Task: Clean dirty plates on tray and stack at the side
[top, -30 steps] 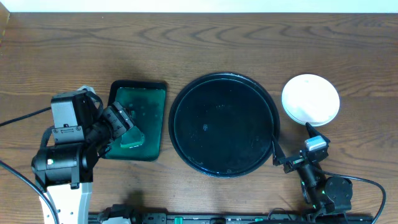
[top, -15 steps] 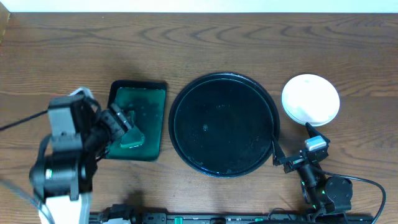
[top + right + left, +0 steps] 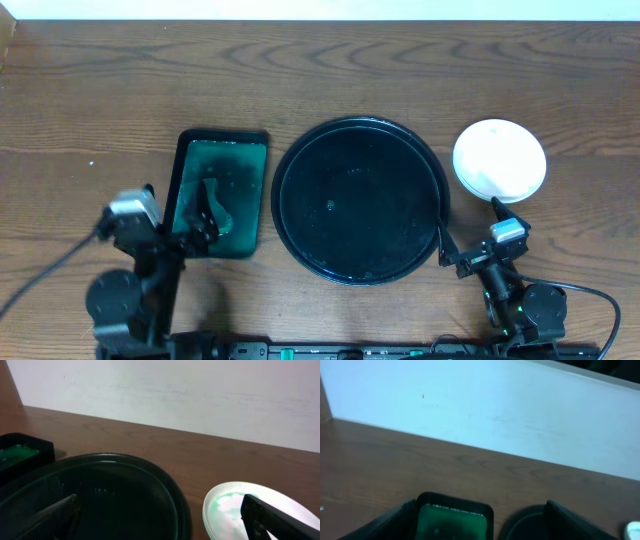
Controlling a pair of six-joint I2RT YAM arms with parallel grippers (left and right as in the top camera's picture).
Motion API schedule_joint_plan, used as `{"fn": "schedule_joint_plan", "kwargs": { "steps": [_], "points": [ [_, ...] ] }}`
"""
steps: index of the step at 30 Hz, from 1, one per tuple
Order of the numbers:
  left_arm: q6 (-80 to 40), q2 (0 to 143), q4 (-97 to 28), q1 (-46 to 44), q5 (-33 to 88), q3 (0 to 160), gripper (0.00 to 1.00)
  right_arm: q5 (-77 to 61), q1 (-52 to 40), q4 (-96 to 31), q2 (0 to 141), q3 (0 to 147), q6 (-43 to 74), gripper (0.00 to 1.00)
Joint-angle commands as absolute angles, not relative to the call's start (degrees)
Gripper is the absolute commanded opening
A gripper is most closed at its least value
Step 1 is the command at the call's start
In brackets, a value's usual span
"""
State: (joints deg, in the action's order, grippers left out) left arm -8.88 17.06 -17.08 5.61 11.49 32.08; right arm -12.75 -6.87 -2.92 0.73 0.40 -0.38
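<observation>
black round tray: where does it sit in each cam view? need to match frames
Overhead: the black tray sits at centre frame.
Left wrist: only a dark arc of the black tray shows, at the bottom edge, right of centre.
Right wrist: the black tray fills the lower left.
Shared landmark: the green rectangular tray, beside it on the left in all three views.

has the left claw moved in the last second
Yes. The left claw has risen and turned: it is now higher above the green tray, still level with its middle.
</observation>
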Motion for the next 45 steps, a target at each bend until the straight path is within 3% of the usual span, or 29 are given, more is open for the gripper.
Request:
{"fn": "schedule_joint_plan", "kwargs": {
  "steps": [1,6,18,31,45],
  "points": [
    [-5.56,9.78,-14.13,5.72,12.67,25.19,0.8,-12.27,-6.63,-3.2,0.54,0.32,0.6,0.99],
    [-5.56,0.62,-9.13,5.72,12.64,16.53,0.8,-12.27,-6.63,-3.2,0.54,0.32,0.6,0.99],
    [-4.93,0.08,4.32,5.65,10.94,0.08,0.8,-12.27,-6.63,-3.2,0.54,0.32,0.62,0.99],
    [-4.93,0.1,-3.16,4.91,10.94,0.23,0.8,-12.27,-6.63,-3.2,0.54,0.32,0.6,0.99],
    [-4.93,0.23,-2.96,4.91,10.94,0.23,0.8,-12.27,-6.63,-3.2,0.54,0.32,0.62,0.99]
  ]
}}
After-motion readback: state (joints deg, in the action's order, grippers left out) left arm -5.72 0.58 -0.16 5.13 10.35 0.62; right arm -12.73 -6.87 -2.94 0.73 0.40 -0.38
